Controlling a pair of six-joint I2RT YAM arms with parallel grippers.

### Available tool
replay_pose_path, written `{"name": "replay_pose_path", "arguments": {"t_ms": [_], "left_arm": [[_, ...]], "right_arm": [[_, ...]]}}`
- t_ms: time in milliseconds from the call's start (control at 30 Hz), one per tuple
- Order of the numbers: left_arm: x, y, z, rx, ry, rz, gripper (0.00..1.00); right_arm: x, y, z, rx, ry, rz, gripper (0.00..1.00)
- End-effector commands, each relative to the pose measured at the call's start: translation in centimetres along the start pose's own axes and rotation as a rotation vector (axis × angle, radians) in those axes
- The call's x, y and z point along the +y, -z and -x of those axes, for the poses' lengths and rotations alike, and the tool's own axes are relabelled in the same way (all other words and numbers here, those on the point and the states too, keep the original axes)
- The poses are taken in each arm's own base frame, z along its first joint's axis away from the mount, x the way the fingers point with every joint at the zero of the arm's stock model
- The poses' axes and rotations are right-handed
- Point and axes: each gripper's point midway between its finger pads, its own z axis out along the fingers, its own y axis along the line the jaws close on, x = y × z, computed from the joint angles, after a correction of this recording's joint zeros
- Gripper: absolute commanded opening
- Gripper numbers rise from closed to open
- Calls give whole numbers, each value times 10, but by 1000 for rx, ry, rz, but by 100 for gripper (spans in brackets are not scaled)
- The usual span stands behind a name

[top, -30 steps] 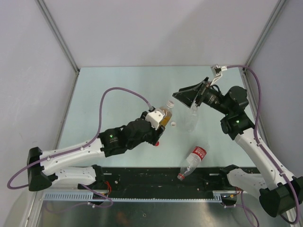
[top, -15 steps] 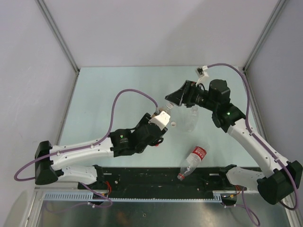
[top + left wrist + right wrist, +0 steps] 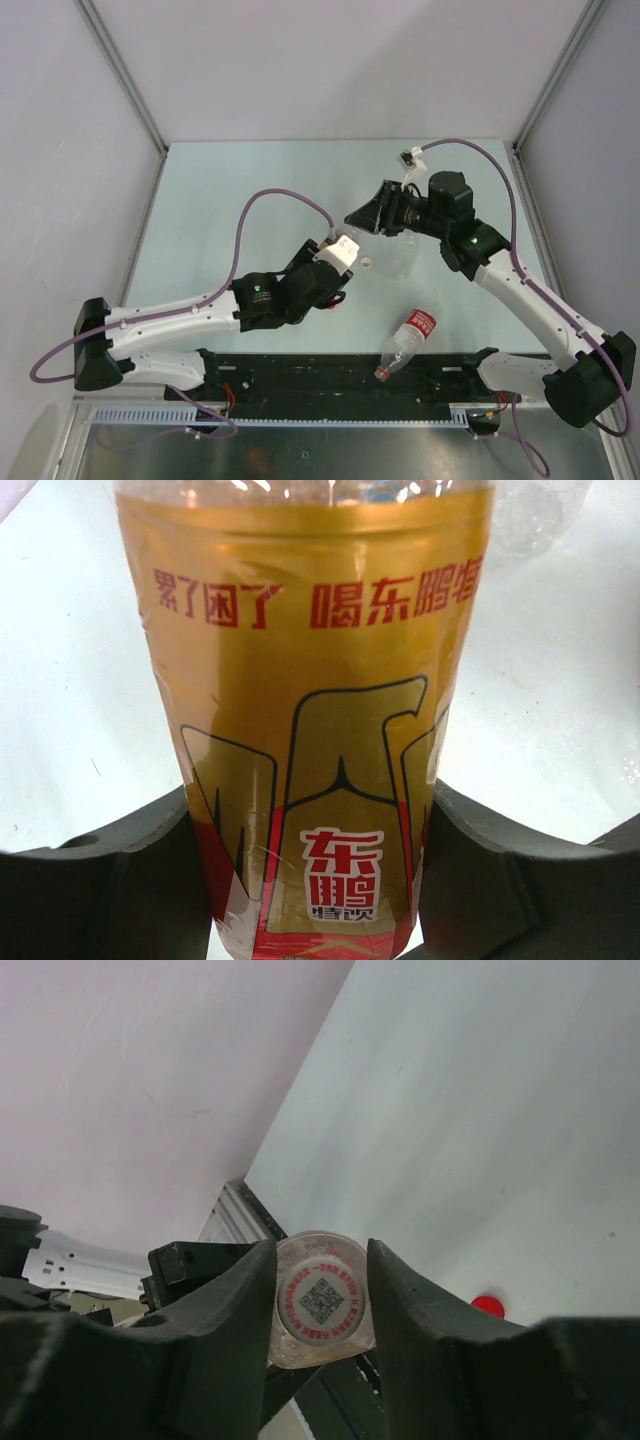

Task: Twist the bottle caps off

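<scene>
The short amber bottle (image 3: 320, 680), with its red and yellow label, stands between the fingers of my left gripper (image 3: 320, 865), which is shut on its lower body. Its translucent cap (image 3: 320, 1302), with a printed code on top, sits between the fingers of my right gripper (image 3: 320, 1257), and both pads press its sides. In the top view my right gripper (image 3: 358, 218) meets the left gripper (image 3: 338, 268) over mid-table. A loose white cap (image 3: 366, 264) lies on the table. A red cap (image 3: 487, 1305) lies on the table.
A clear unlabelled bottle (image 3: 403, 255) stands just right of the grippers, under my right arm. A bottle with a red-white label (image 3: 408, 340) lies on its side near the front edge. Grey walls close in the table's left, back and right.
My right gripper swung left from over the clear bottle to the amber bottle's top and closed on its cap. The left arm shifted slightly right, still holding the bottle.
</scene>
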Motion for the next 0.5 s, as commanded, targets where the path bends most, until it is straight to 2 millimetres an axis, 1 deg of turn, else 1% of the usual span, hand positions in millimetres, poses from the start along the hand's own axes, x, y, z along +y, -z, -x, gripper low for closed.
{"name": "replay_pose_path", "arguments": {"t_ms": [0, 67, 133, 233, 300, 367, 467], "left_arm": [[2, 5, 23, -53, 50, 16, 0], [2, 5, 23, -53, 51, 13, 0], [1, 4, 23, -51, 53, 9, 0], [0, 5, 21, -50, 59, 5, 0], [-1, 5, 21, -51, 72, 0, 0], [-2, 7, 22, -59, 96, -12, 0], [-10, 11, 27, -92, 119, -80, 0]], "right_arm": [[24, 3, 13, -23, 35, 57, 42], [25, 4, 13, -25, 37, 57, 32], [25, 5, 14, -32, 41, 55, 19], [26, 7, 16, -41, 52, 53, 5], [28, 8, 17, -45, 67, 64, 1], [33, 10, 18, -49, 84, 82, 0], [40, 14, 19, -54, 111, 113, 0]]}}
